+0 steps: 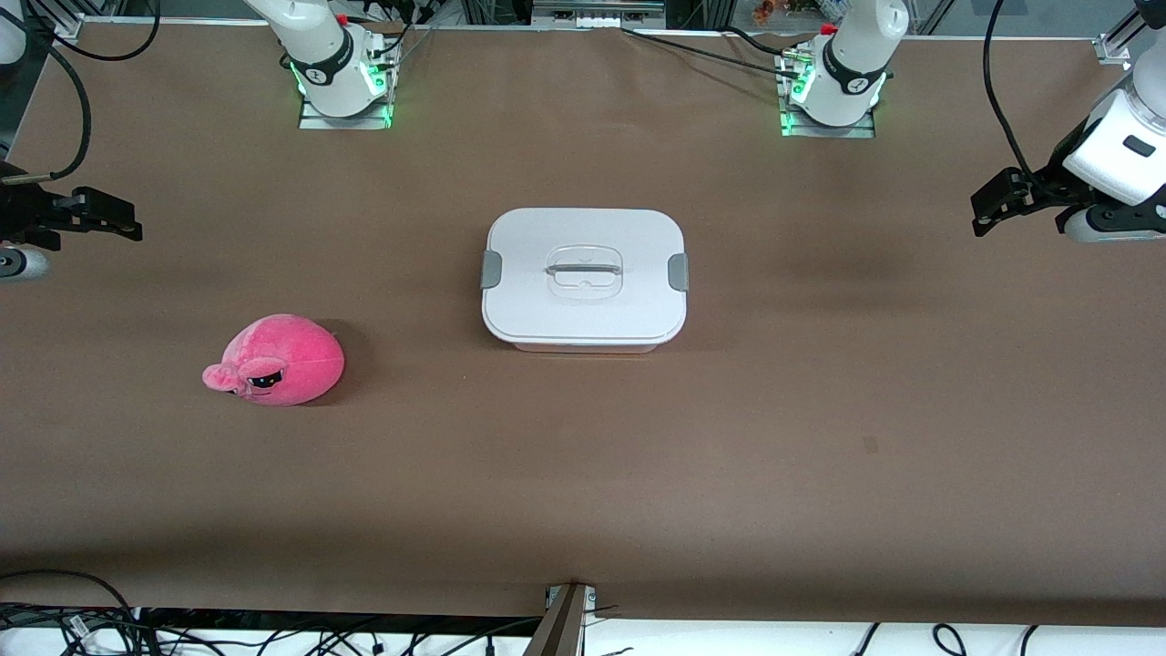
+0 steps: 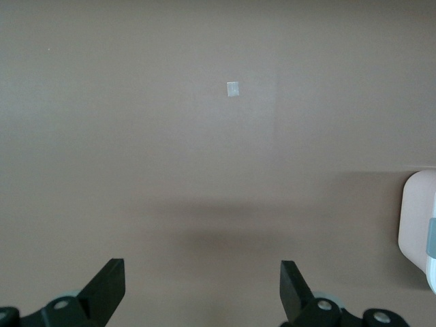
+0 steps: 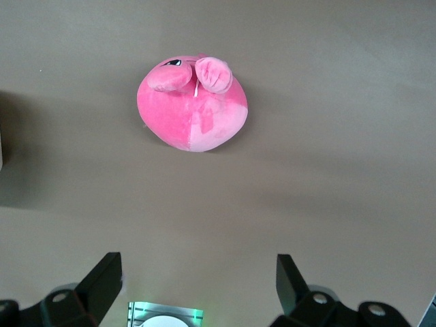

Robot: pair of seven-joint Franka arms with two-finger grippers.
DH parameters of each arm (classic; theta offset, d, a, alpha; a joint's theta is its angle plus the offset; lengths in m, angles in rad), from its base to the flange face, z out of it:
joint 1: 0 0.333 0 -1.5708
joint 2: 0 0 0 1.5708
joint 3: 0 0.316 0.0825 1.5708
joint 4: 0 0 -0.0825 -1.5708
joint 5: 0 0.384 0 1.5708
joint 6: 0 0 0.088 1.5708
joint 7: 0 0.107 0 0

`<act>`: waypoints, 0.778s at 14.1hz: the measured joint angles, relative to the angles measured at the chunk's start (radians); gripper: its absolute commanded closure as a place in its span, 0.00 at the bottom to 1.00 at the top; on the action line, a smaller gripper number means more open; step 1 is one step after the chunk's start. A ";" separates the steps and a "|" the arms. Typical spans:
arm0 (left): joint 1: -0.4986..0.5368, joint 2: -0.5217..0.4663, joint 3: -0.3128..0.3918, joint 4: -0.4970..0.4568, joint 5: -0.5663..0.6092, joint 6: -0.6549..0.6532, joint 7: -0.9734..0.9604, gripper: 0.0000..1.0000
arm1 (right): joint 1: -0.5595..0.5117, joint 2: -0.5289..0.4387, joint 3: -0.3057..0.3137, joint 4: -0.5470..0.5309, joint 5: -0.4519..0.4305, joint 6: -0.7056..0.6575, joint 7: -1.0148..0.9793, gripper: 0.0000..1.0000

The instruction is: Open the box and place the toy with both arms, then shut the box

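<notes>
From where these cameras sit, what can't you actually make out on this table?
- Inside of the box: hidden in the front view by its white lid.
- Box in the left wrist view: cut off by the picture's edge, only a corner shows.
- Toy face: mostly turned away in the right wrist view.
- Right tool and left tool: their arms run off the front view's edges.

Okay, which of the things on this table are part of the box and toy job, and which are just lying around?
Part of the job:
- box, lid on, mid-table
- toy, nearer the front camera, toward the right arm's end
- left tool, open, waiting over the table's end
- right tool, open, waiting likewise

Just lying about:
- small pale patch on the table
- cables along the front edge
</notes>
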 measured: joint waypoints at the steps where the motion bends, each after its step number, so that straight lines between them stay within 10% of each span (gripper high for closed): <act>1: 0.000 0.000 0.000 0.000 0.000 0.000 0.000 0.00 | 0.000 0.000 0.000 0.000 0.000 0.000 0.000 0.00; 11: 0.000 -0.001 0.001 0.000 0.000 -0.006 -0.001 0.00 | -0.001 0.008 -0.001 0.000 0.000 0.011 0.000 0.00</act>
